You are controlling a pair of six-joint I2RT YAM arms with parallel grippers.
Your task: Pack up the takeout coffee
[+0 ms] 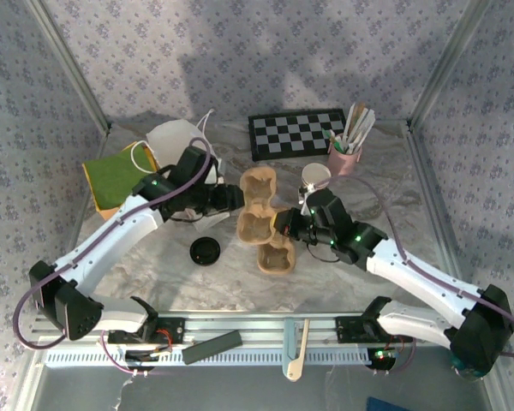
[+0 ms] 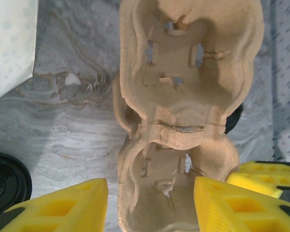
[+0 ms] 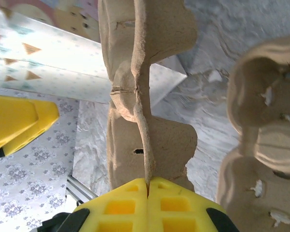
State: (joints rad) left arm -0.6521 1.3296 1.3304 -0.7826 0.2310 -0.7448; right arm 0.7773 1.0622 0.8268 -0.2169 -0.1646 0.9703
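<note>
The takeout coffee cup [image 1: 315, 177], tan with a white rim and no lid on it, stands behind my right arm. Its black lid [image 1: 205, 251] lies apart on the table, and shows again as the lid [image 2: 4, 182] at the left wrist view's lower left. Two brown pulp trays sit mid-table. My right gripper [image 3: 147, 183] is shut on the thin rim of one pulp tray [image 3: 145, 72], holding it roughly level. My left gripper [image 2: 150, 195] is open, its yellow fingers [image 2: 67, 208] by that same tray.
A pink cup of stirrers [image 1: 347, 154] and a checkerboard [image 1: 295, 133] stand at the back. A white bag [image 1: 173, 139] and a green pad [image 1: 117, 175] lie at back left. A wooden spoon [image 1: 296, 351] and a black bar [image 1: 212, 346] rest on the front rail.
</note>
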